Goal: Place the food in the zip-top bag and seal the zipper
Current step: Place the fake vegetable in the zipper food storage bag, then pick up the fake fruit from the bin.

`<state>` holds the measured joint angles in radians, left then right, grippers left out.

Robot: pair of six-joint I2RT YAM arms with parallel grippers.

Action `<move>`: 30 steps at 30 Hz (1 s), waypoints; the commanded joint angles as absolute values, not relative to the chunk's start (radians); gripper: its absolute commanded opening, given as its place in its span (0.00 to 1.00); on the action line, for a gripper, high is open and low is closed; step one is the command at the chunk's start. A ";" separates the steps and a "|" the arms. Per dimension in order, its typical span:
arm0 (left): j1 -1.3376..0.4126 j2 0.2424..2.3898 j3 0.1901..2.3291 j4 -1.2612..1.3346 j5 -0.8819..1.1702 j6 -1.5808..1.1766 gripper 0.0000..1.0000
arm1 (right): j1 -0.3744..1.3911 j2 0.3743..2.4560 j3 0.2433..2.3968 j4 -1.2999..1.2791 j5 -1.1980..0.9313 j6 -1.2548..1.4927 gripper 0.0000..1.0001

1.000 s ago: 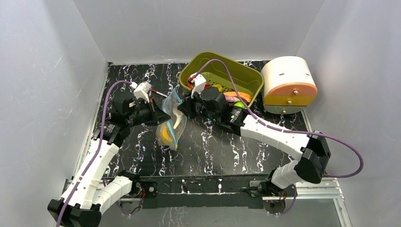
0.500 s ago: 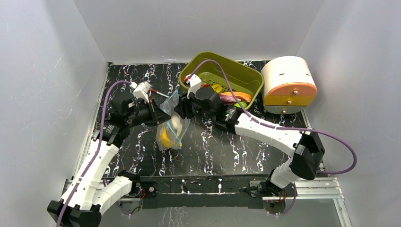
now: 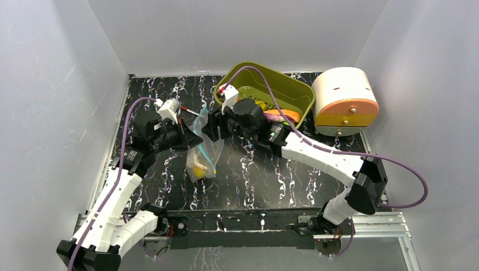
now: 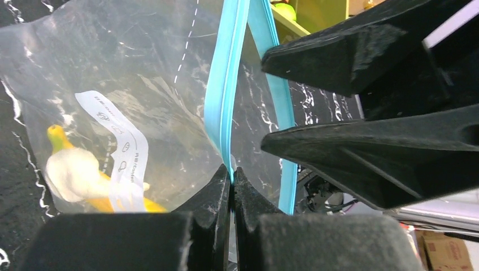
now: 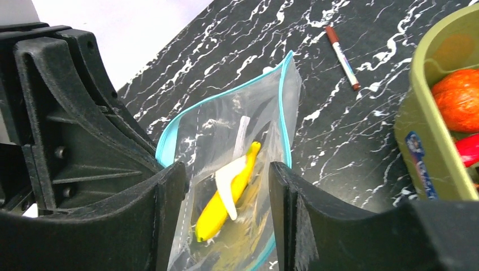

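Observation:
The clear zip-top bag (image 3: 204,151) hangs over the marble table, and my left gripper (image 4: 231,171) is shut on its teal zipper (image 4: 223,96). In the overhead view the left gripper (image 3: 189,139) is at the bag's left edge. A yellow banana (image 5: 226,197) and a separate white item lie inside the bag (image 5: 243,135). My right gripper (image 5: 227,169) is open just above the bag's mouth, with nothing between its fingers (image 5: 294,214); from above it (image 3: 209,129) is at the bag's upper right. More food, an orange tomato (image 5: 460,99) and a red piece (image 5: 469,151), lies in the tub.
The olive-green tub (image 3: 296,110) stands at the back, right behind the right wrist. A white and orange drum (image 3: 345,99) is to its right. A red-tipped pen (image 5: 342,55) lies on the table beyond the bag. White walls close in three sides.
My right gripper went from shut to open and slid left to the bag's mouth. The bag hangs about as long as before, with the white item and the banana lower inside. My left gripper kept its hold.

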<state>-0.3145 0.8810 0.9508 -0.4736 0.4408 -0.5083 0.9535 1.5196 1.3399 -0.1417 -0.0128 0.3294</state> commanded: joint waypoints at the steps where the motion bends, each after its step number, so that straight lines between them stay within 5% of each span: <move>1: -0.318 0.871 0.934 -0.488 0.392 -0.455 0.00 | 0.952 1.473 1.460 -0.187 0.058 0.201 0.55; 18: -0.318 0.832 0.868 -0.438 0.358 -0.387 0.00 | 0.641 1.566 1.619 -0.424 0.065 0.016 0.60; 30: -0.318 0.945 1.101 -0.629 0.036 -0.175 0.00 | 0.404 1.849 1.783 -0.587 -0.057 -0.067 0.66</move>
